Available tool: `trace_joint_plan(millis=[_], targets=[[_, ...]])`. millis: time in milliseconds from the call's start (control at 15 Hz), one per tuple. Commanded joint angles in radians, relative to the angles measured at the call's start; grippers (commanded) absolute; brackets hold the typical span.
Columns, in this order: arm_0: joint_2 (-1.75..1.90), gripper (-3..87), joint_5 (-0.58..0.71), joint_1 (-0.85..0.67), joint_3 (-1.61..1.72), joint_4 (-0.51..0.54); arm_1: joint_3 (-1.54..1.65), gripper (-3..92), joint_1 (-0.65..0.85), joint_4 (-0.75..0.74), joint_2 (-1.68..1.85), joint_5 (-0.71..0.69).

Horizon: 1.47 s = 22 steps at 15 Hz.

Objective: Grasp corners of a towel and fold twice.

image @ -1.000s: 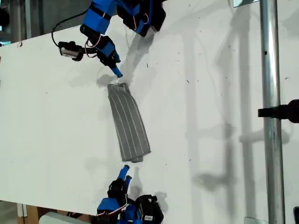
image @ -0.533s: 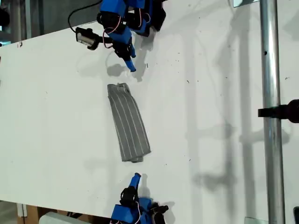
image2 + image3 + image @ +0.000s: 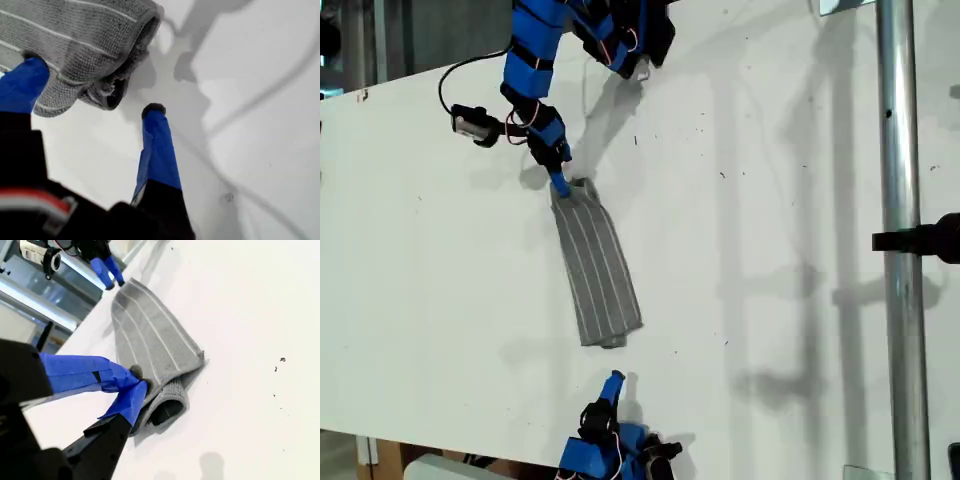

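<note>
The towel lies folded into a long narrow grey strip with white stripes, in the middle of the white table. My first gripper is at the strip's far end, at the top of the exterior view. It is open: one finger is over the towel and the other finger is over the table beside the bunched corners. My second gripper sits shut just short of the towel's near end, its fingertips pressed together.
A vertical metal pole with a black clamp stands at the exterior view's right. The table's front edge runs along the bottom of the exterior view, close behind my second arm's base.
My first gripper lifted away from the towel's far end, then came back down over it. My second gripper drew back toward the table's front edge and has stayed there.
</note>
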Motion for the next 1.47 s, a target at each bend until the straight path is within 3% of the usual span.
trace_joint_plan(millis=[0, 200, 267, 400, 467, 667, 933, 1000, 1067, 1400], targets=[[0.006, -2.6, -0.008, 0.009, -0.006, -0.015, -0.071, 38.0, -0.048, -0.209, -0.163, 0.133], [0.006, -2.6, -0.008, 0.006, -0.006, -0.015, -0.225, 32.6, -0.173, -0.350, -0.405, 0.256], [0.006, -2.6, -0.003, 0.005, -0.009, -0.015, -0.253, 22.1, -0.212, -0.411, -0.463, 0.328], [0.006, -2.6, -0.008, 0.011, -0.011, -0.012, -0.255, 11.0, -0.258, -0.522, -0.500, 0.345], [0.006, -2.6, -0.009, 0.015, -0.011, -0.011, -0.255, -0.2, -0.255, -0.448, -0.472, 0.337], [0.006, -2.6, 0.005, 0.014, -0.015, -0.011, -0.153, -0.2, -0.215, -0.054, -0.133, 0.209], [0.006, -2.6, 0.020, 0.015, 0.012, -0.052, -0.227, -0.2, -0.296, 0.776, 0.500, 0.262], [0.006, -2.6, 0.021, 0.020, 0.031, -0.072, -0.322, -0.2, -0.341, 0.917, 0.532, 0.293], [0.006, -2.6, 0.020, 0.025, 0.049, -0.089, -0.405, -0.2, -0.394, 0.956, 0.511, 0.302], [0.006, -2.6, 0.018, 0.029, 0.057, -0.094, -0.558, -0.2, -0.520, 0.364, -0.126, 0.247]])
